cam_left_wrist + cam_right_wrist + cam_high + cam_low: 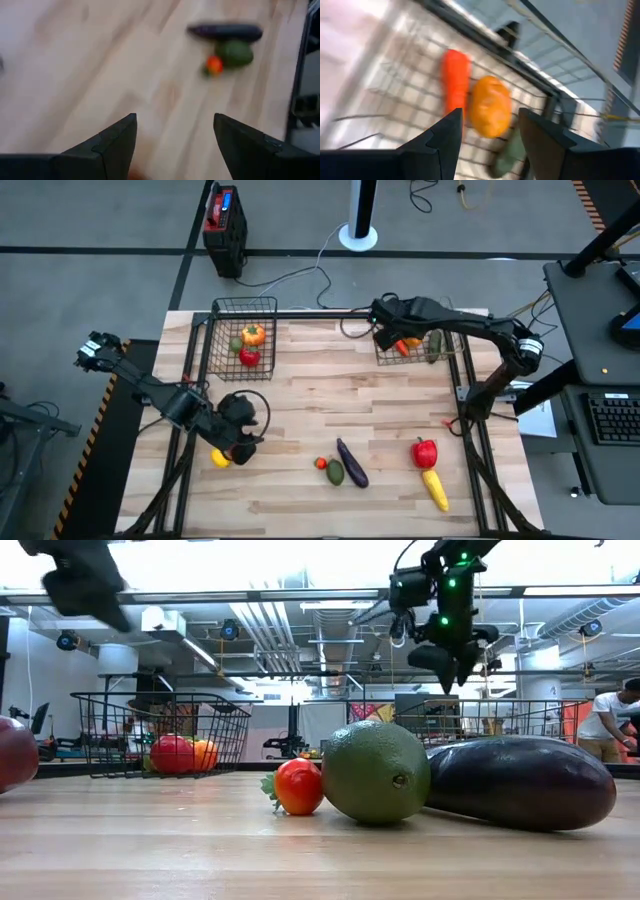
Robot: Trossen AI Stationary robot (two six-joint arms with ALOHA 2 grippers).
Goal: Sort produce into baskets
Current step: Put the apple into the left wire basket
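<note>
a black-and-red box (224, 220) stands on the grey floor beyond the far left corner of the light wooden table (330, 395), a black cable (300, 275) trailing from it toward the table's far edge. a white round base with a dark post (359, 230) sits farther along the floor. past the table's right edge, a dark desk (600, 310) carries a keyboard (612, 418). a person in a white shirt (608, 720) stands in the room behind.

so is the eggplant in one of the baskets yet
No, the eggplant lies on the bare table, beside a green fruit, outside both baskets.
</note>
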